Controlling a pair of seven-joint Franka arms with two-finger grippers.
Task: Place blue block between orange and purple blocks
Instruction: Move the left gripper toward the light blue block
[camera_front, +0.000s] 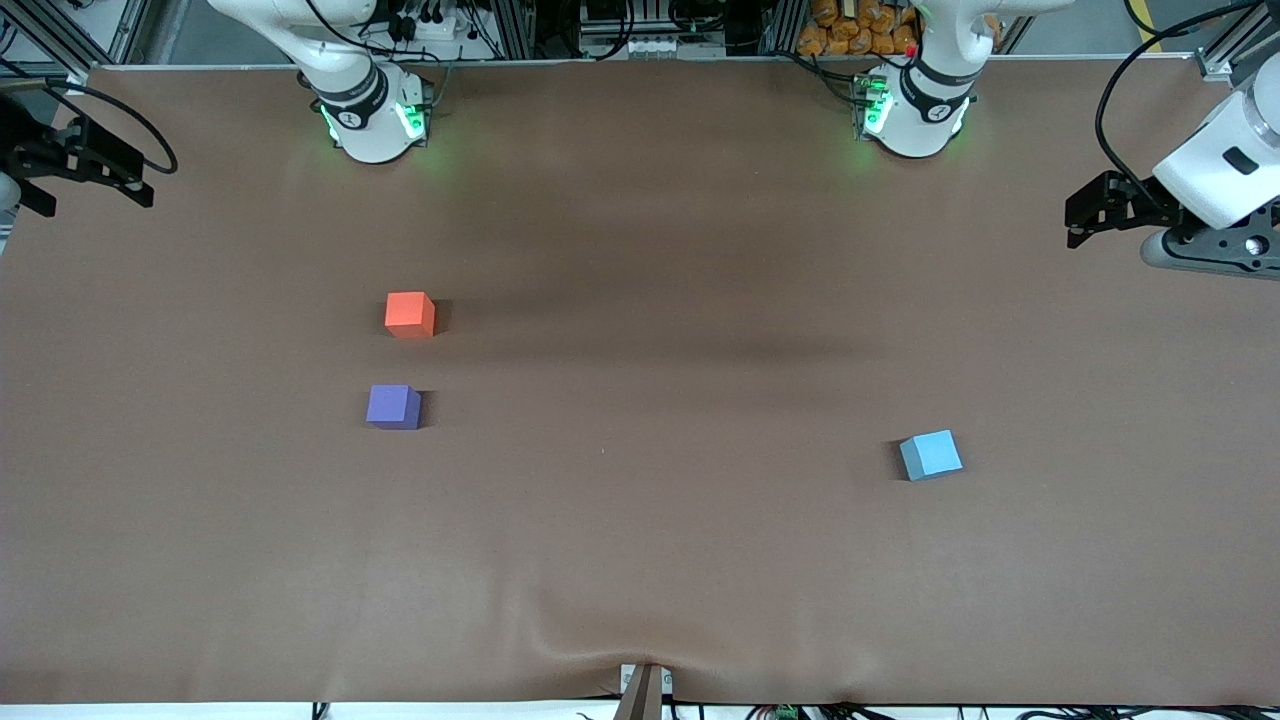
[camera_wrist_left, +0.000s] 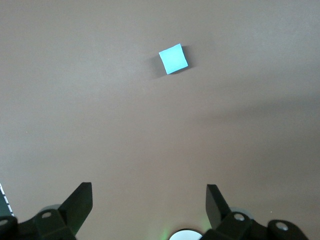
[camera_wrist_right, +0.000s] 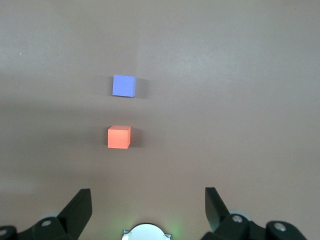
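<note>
On table: blue block alone

Blue block apart from pair

Both arms wait, raised high at the ends of the bench. The left end effector hangs with its fingers spread wide, empty. The right end effector hangs likewise, fingers apart, empty.
</note>
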